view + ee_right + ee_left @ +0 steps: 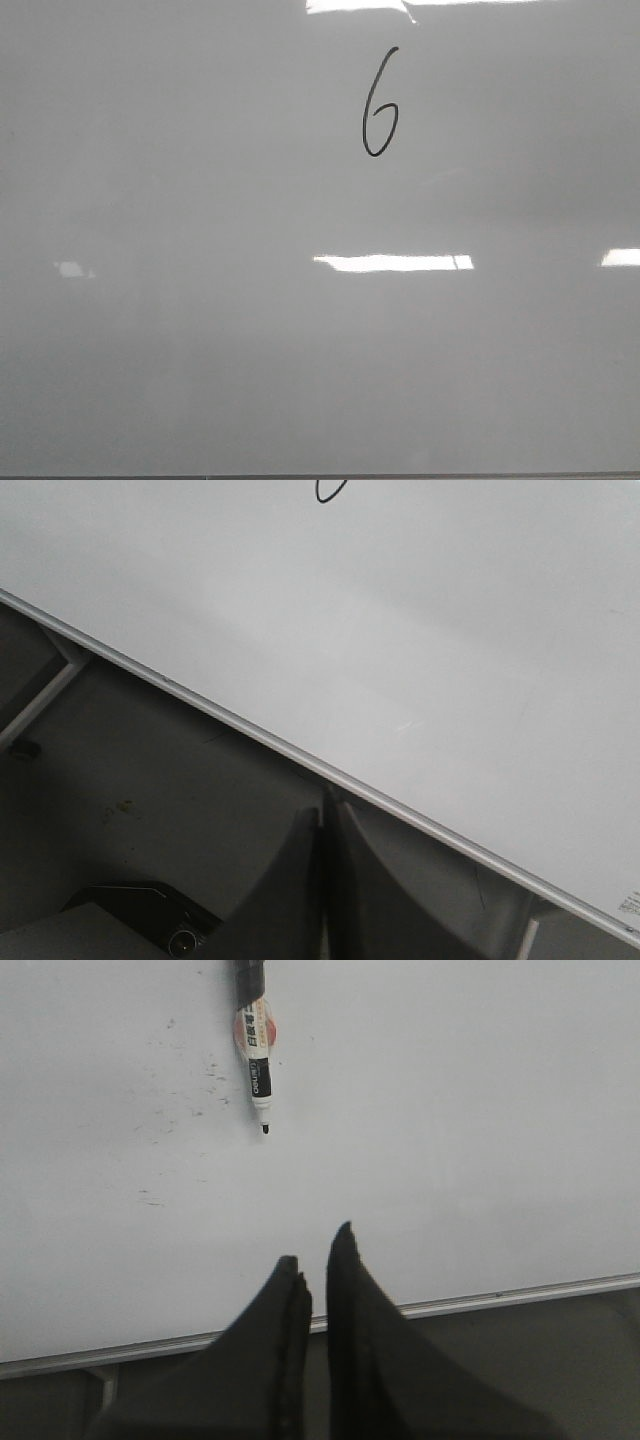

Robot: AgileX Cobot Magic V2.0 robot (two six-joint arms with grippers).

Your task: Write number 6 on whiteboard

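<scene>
The whiteboard fills the front view, glossy grey-white. A thin black number 6 is drawn on its upper middle. Its lower loop shows in the right wrist view. A marker with a white barrel, black label and bare black tip lies on the whiteboard in the left wrist view, beyond the fingers. My left gripper is shut and empty, over the board's near edge. My right gripper is shut and empty, off the whiteboard beside its metal edge. Neither gripper shows in the front view.
Bright rectangular light glares lie on the board. Faint ink specks mark the board near the marker. The metal board edge runs across the right wrist view, with a dark floor and a black device below.
</scene>
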